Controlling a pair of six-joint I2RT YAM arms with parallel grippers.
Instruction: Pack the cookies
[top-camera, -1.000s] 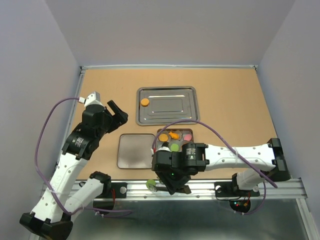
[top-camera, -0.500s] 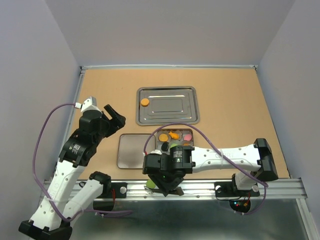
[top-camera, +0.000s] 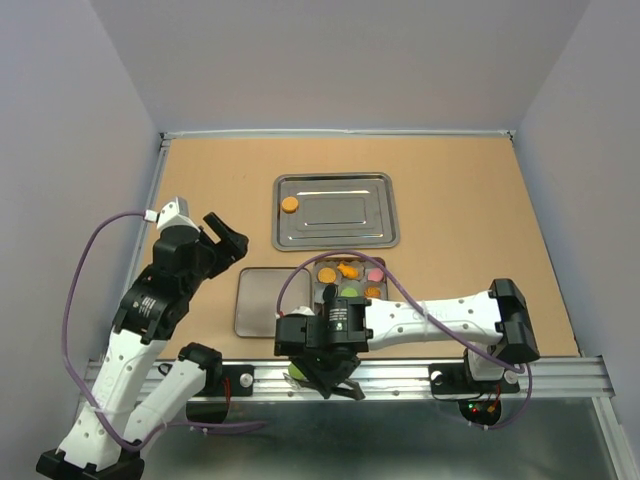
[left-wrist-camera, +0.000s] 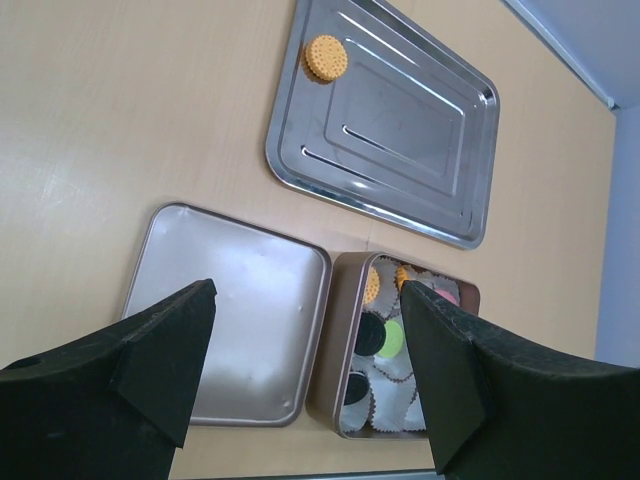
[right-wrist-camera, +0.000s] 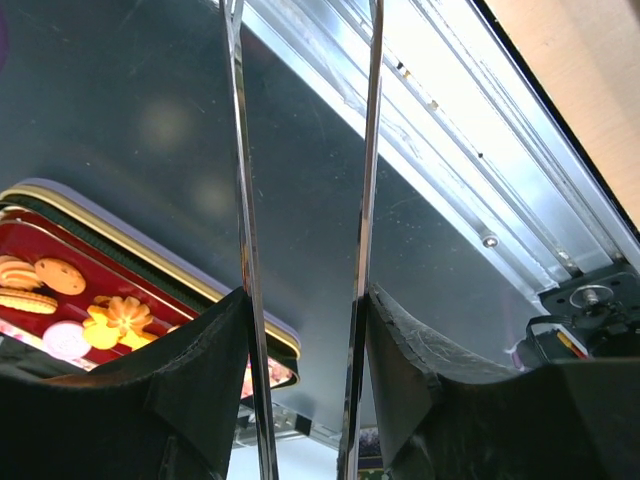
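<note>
One orange cookie left on steel tray, ahead of wide-open left gripper; right gripper pinches two metal strips, so squeeze evenly.

I'm watching the right jaws sitting either side of two thin shiny strips. A red cookie-printed tin is lying at eight o'clock, and an aluminium rail is running toward the counter at one.

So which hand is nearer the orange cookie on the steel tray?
Left. The left hand hovers just left of the orange cookie; the right hand, gripping metal tongs, is beyond the table's near edge.
</note>
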